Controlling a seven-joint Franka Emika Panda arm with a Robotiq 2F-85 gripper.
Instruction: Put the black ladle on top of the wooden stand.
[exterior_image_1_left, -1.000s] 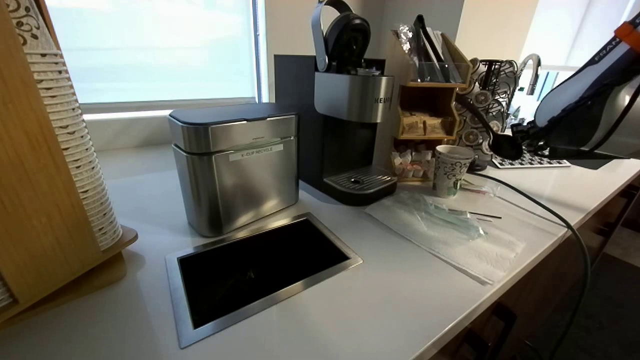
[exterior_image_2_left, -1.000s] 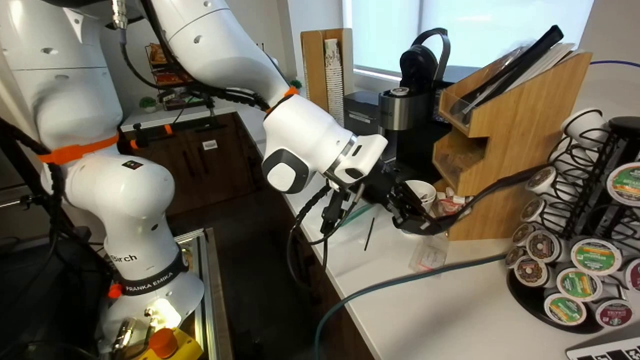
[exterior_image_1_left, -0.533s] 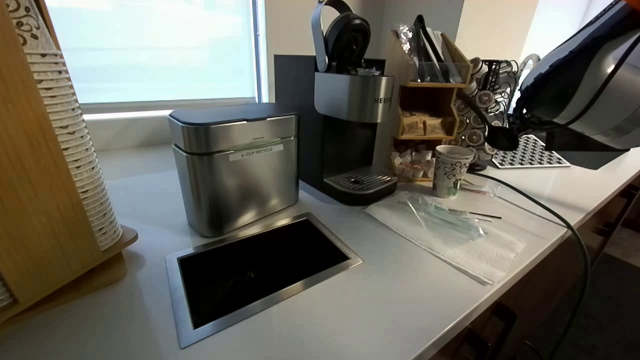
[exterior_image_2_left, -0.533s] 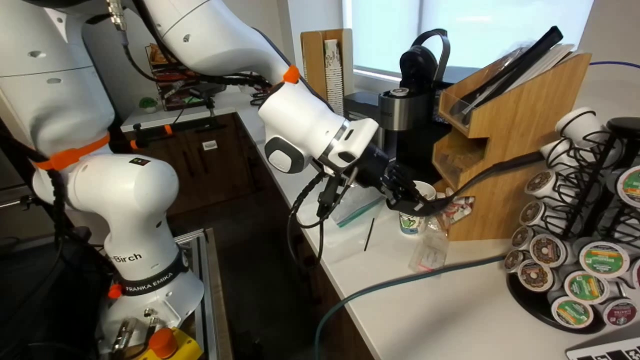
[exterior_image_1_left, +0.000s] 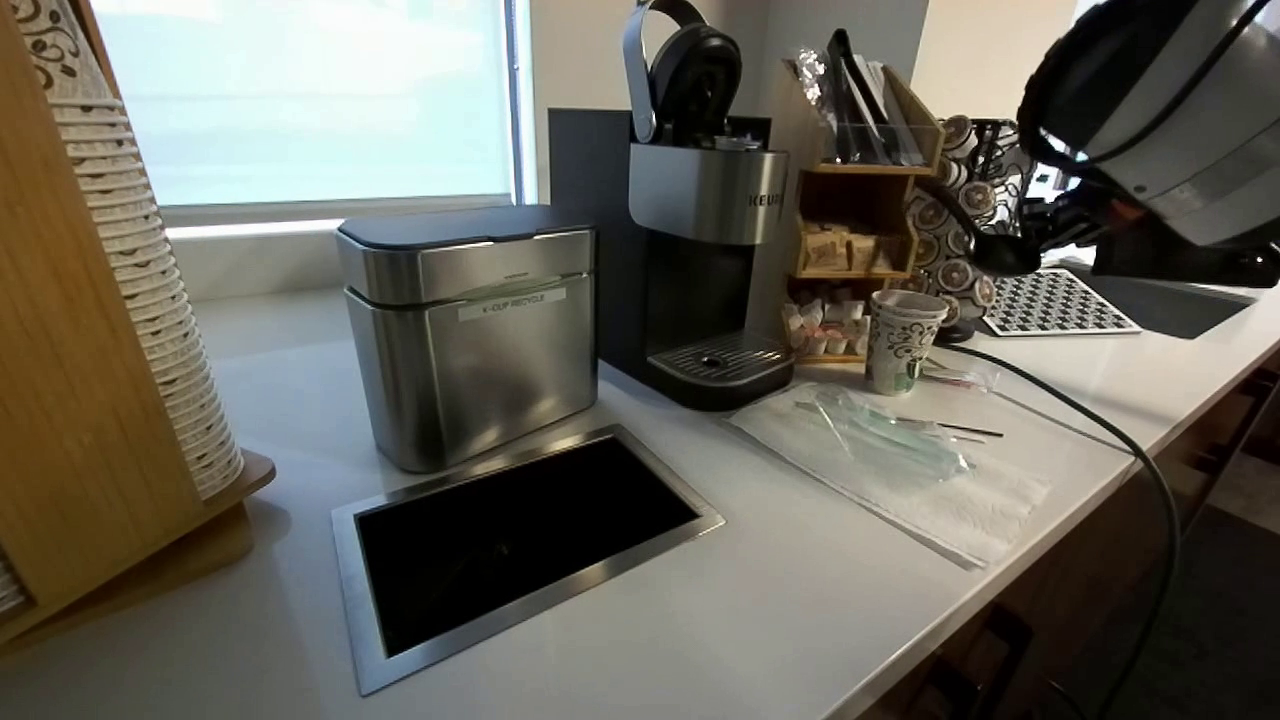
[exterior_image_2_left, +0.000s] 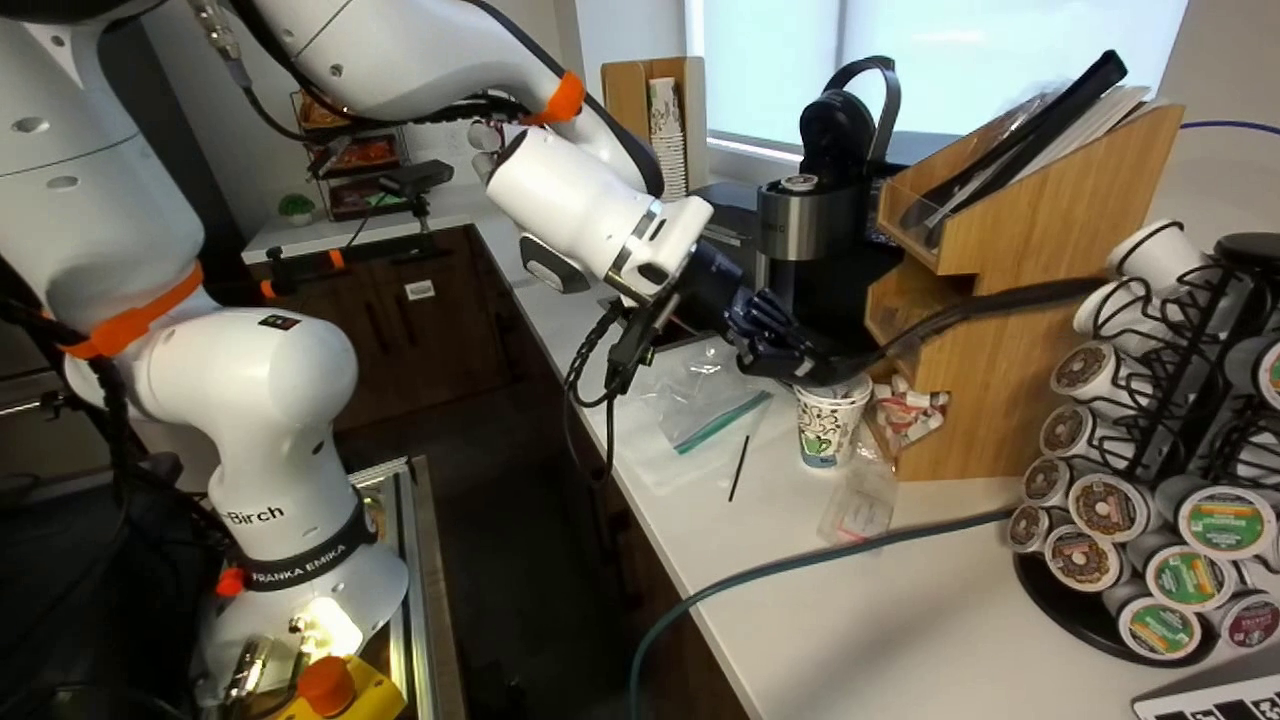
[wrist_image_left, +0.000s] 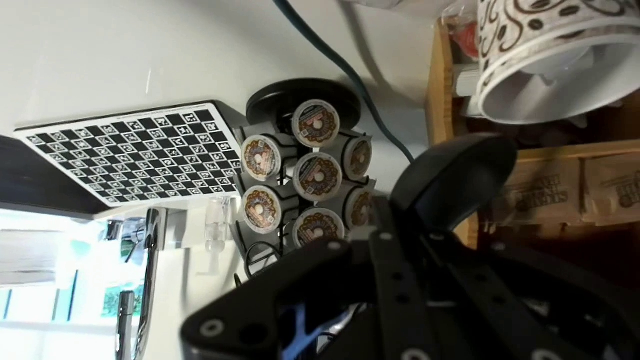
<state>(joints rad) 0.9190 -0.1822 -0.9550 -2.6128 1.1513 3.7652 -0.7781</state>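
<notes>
The black ladle (exterior_image_1_left: 1005, 256) is held in the air by my gripper (exterior_image_1_left: 1045, 222), which is shut on it at the bowl end. In an exterior view the ladle's handle (exterior_image_2_left: 985, 308) points away from the gripper (exterior_image_2_left: 785, 362) and passes in front of the side of the wooden stand (exterior_image_2_left: 1050, 215). The ladle's bowl is above the paper cups, lower than the top of the stand. The stand's open top compartment holds upright packets and a black item. In the wrist view the ladle's bowl (wrist_image_left: 452, 175) sticks out past the fingertips (wrist_image_left: 407, 235); its handle is hidden there.
Stacked paper cups (exterior_image_2_left: 830, 430) stand below the gripper, in front of the stand. A coffee machine (exterior_image_1_left: 710, 195) is beside the stand. A pod carousel (exterior_image_2_left: 1110, 500) stands near the handle's end. A plastic bag (exterior_image_1_left: 890, 435) and a green cable (exterior_image_1_left: 1150, 460) lie on the counter.
My gripper has risen with the ladle, so the bowl now hangs above the paper cups. The gripper stays shut on it. The stand has not moved.
</notes>
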